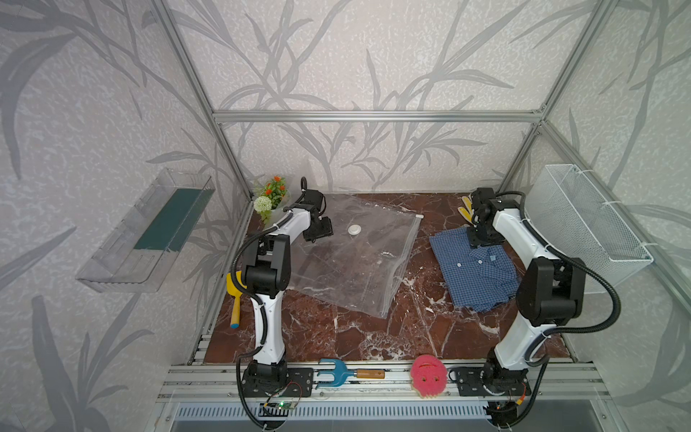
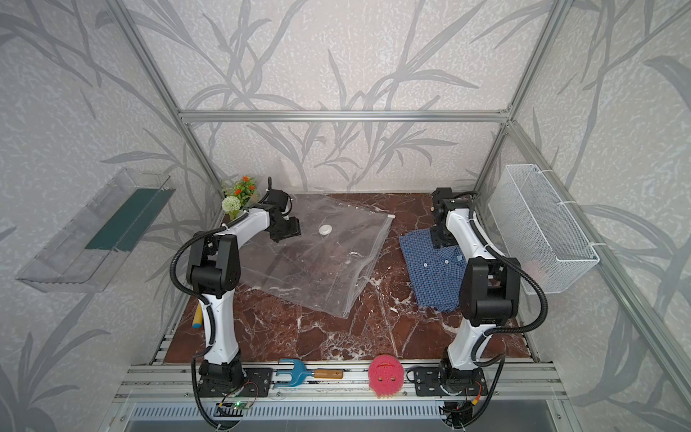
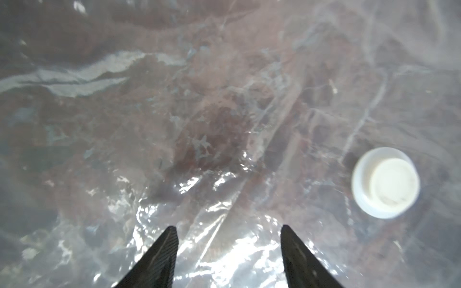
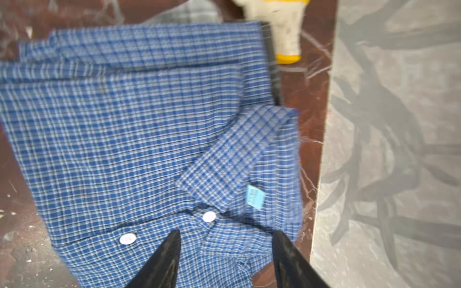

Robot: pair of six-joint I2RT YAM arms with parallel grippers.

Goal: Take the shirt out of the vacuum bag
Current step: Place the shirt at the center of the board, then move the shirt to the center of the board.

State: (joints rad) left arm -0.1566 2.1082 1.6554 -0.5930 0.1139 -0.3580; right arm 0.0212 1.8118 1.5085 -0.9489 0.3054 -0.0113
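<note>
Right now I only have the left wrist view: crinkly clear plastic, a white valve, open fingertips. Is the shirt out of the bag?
Observer: Yes. The shirt lies folded on the marble table, beside the vacuum bag and apart from it.
Operator: Where is the other arm?
Observer: The right gripper hangs over the shirt's collar end, jaws open, gripping nothing.
Operator: Anything left inside the bag?
Observer: In both top views it lies flat and only the tabletop shows through.
</note>
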